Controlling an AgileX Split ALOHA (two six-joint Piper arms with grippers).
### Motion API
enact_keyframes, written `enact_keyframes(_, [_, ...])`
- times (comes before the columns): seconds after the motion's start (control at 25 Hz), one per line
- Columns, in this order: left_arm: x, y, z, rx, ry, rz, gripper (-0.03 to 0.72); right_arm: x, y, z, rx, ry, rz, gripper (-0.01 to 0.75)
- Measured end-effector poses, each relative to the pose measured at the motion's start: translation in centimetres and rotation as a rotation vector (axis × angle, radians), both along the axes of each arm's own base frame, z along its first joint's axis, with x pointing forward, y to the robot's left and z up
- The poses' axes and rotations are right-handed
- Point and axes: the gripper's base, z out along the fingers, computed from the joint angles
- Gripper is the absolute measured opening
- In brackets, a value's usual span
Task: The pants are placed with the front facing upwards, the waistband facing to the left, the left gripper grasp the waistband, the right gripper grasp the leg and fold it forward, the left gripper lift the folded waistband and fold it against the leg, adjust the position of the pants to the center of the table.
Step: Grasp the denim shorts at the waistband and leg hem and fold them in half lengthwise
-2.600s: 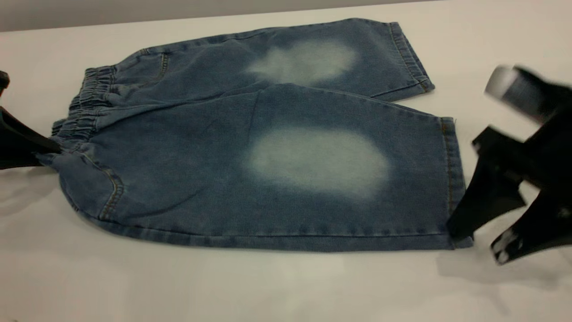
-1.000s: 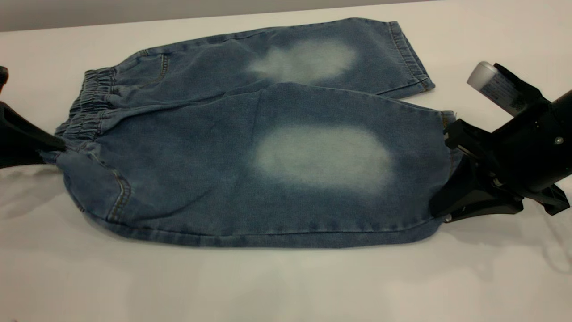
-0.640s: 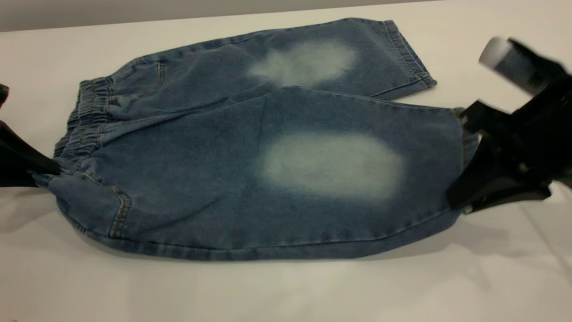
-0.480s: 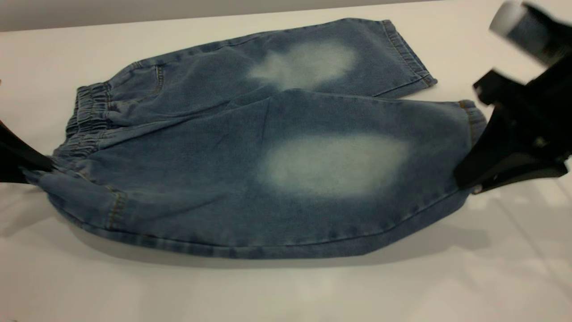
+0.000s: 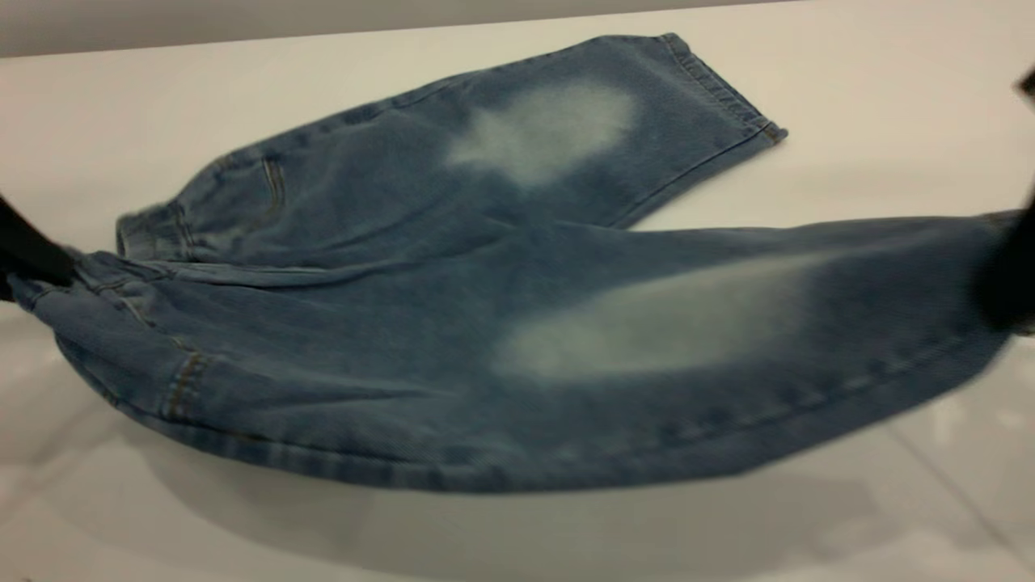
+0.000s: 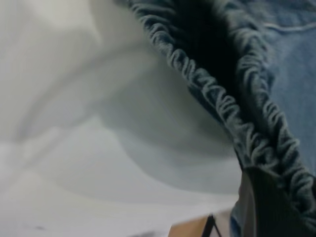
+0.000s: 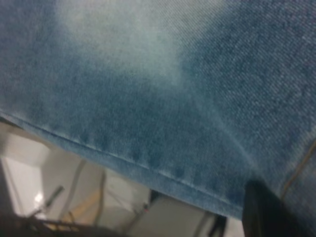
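Note:
The blue denim pants (image 5: 388,323) hang stretched between my two grippers, front up. The near leg (image 5: 663,323), with its pale oval fade, is raised off the table (image 5: 873,105). My left gripper (image 5: 36,255), at the far left, is shut on the near end of the ruffled waistband (image 6: 232,113), and one black finger (image 6: 269,205) presses the gathers. At the right edge, my right gripper (image 5: 1007,283) is a dark blur shut on the leg's hem; its finger (image 7: 264,212) lies on the denim (image 7: 163,98). The far leg (image 5: 550,121) rests on the table.
The table's far edge (image 5: 242,36) runs along the top under a grey wall. Bare tabletop (image 5: 517,541) lies in front of the pants and to their right. Beneath the raised leg, the right wrist view shows rig parts and cables (image 7: 89,197).
Both grippers have risen, lifting the near leg and waistband corner off the table. The right gripper swung out to the right edge. The far leg's hem slid left.

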Motion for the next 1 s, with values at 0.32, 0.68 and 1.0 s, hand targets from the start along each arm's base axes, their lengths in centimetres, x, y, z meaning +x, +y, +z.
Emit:
enact_keyframes(0.32, [-1.3,-2.9,4.7,-0.035,-0.078,-0.083,0.114,-2.2,-1.1,4.4,-0.083,-0.11,-0.012,0.024])
enact_keyframes(0.68, [-1.1,-2.9,6.9,-0.014,-0.22,0.008,0.114,2.8,-0.6,7.1,-0.058,-0.313,-0.079,0.024])
enact_keyframes(1.0, [-0.1,-2.9,7.3,-0.06,-0.269,0.133,0.114,9.3,0.7,6.9,0.009,-0.344,-0.068,0.024])
